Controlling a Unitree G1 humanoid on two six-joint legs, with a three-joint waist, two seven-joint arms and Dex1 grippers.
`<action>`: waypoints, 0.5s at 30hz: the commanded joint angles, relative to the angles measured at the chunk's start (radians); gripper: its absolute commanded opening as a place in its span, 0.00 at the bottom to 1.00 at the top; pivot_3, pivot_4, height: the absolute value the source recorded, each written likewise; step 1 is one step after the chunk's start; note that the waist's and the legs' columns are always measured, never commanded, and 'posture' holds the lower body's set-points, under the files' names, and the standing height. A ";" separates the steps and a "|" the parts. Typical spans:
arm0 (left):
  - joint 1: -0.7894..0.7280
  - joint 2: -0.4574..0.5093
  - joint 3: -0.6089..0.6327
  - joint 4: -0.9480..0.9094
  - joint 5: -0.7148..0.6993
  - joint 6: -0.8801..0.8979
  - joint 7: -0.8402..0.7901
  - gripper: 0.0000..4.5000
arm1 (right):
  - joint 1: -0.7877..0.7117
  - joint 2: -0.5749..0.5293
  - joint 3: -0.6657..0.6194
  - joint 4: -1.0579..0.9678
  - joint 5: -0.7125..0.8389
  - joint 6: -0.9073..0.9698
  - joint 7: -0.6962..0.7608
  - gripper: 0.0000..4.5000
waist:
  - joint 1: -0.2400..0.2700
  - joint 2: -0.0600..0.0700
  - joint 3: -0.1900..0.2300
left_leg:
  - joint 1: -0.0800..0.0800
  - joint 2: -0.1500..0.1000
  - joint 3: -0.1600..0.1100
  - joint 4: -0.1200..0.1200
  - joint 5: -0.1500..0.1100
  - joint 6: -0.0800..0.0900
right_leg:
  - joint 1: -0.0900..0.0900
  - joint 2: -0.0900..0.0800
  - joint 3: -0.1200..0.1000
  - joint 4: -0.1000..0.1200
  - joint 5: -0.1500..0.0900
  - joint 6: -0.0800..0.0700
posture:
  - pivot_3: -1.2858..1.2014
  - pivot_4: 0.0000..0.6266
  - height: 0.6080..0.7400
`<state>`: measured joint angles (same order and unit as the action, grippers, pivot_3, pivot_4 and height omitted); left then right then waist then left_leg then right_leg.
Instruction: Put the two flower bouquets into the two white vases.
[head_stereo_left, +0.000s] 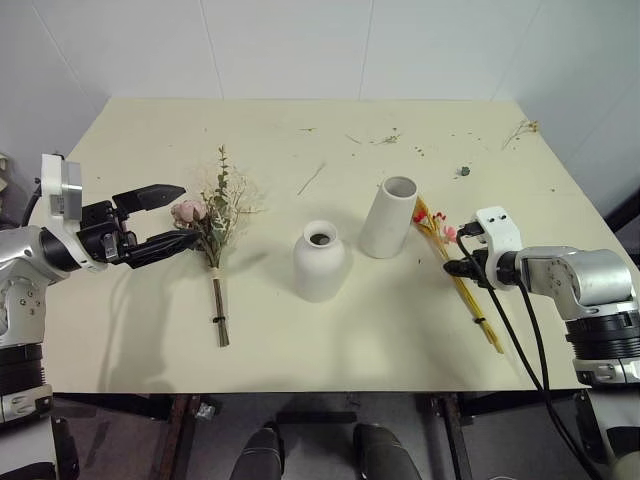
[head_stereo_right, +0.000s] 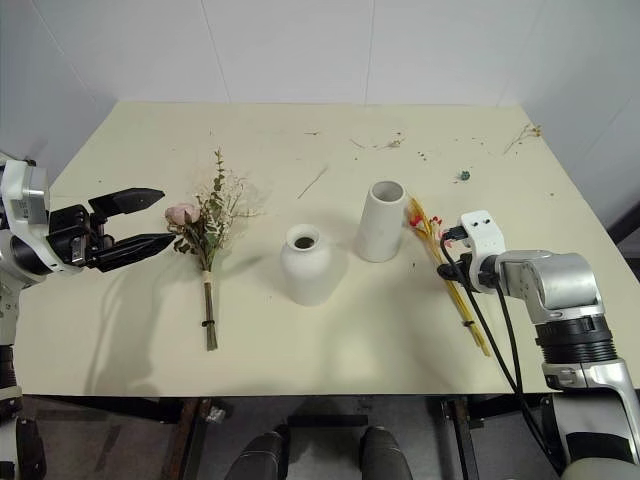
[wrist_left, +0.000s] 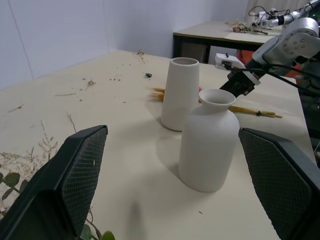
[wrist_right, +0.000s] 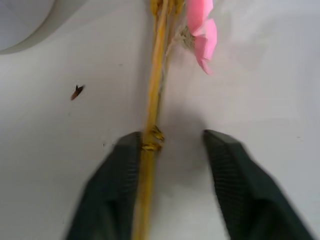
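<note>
While right claw (wrist_right: 170, 145) straddles the yellow bundle's (head_stereo_left: 462, 290) stems on the surface beside the tall vase (head_stereo_left: 388, 216), half-closed, nothing gripped yet; light, brittle, pinch at tie. Left claw (head_stereo_left: 165, 218) wide open, empty, at the rose bouquet (head_stereo_left: 212, 225).

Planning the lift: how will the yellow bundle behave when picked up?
The yellow bundle looks long, thin and dry, so probably light and brittle. Gripped between the right pincer near its middle, both ends may droop. Its pink blooms seem delicate.

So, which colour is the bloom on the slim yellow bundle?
Pink bloom, clearest in the right wrist view.
</note>
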<state>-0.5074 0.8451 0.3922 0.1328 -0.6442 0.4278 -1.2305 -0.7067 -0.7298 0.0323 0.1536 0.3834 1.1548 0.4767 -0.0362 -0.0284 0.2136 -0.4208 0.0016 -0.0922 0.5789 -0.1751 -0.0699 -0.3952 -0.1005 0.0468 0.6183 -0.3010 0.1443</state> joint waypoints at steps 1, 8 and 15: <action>-0.003 0.025 0.035 -0.028 -0.026 0.000 0.010 1.00 | -0.003 0.019 0.004 0.019 -0.016 -0.012 0.019 0.13 | -0.001 0.000 0.000 | 0.000 0.000 0.000 0.000 0.000 0.000 | 0.000 0.000 0.000 0.000 0.000 0.000 | 0.52 0.24 1.00; -0.015 0.029 0.031 -0.016 -0.020 -0.006 0.014 1.00 | -0.046 0.044 -0.070 0.045 -0.050 -0.103 -0.019 0.01 | -0.002 0.000 0.000 | 0.000 0.000 0.000 0.001 0.000 0.000 | 0.000 0.000 0.001 0.000 0.001 -0.001 | 0.52 0.24 1.00; -0.050 0.021 0.008 0.013 -0.010 -0.017 0.011 1.00 | -0.173 0.057 -0.176 0.132 -0.095 -0.284 -0.113 0.01 | 0.003 0.001 0.001 | -0.001 0.000 0.001 -0.001 0.000 0.000 | -0.002 0.001 0.001 0.000 0.002 0.000 | 0.52 0.24 1.00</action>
<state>-0.5370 0.8467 0.3904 0.1426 -0.6441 0.4248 -1.2157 -0.8301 -0.6703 -0.0768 0.2894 0.2968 0.9421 0.3969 -0.0327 -0.0272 0.2144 -0.4218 0.0018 -0.0913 0.5769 -0.1748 -0.0700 -0.3977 -0.1000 0.0479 0.6183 -0.2994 0.1448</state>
